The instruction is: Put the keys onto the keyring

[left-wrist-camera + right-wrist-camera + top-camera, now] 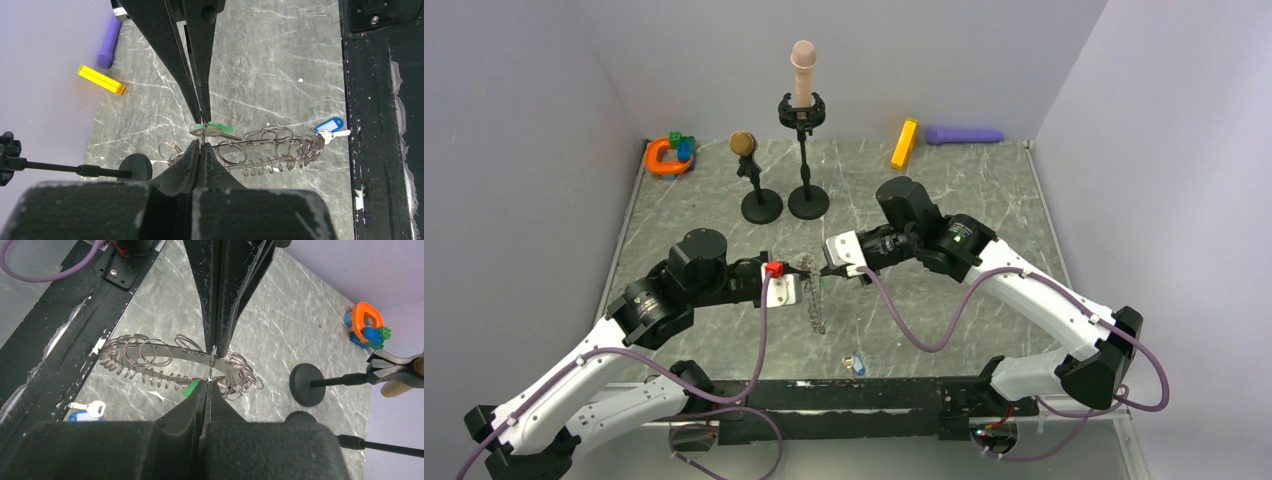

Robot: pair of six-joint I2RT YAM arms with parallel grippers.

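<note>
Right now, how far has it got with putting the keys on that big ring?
Nothing looks threaded yet. In hand: the left gripper pinches the large grey metal keyring, and the right gripper seems to hold the green-headed key against it. Left: threading that key, then the blue-tagged key lying apart.

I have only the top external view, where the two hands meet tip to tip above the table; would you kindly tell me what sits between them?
Observer: The right wrist view shows a green key right at the tips of the shut right hand.
Operator: Thank you. What is the left hand doing?
Observer: The left hand is also shut, and as far as I can tell its tips pinch the flat band of the keyring.
Operator: Is that band bare?
Observer: No, many small split rings hang along it.
</note>
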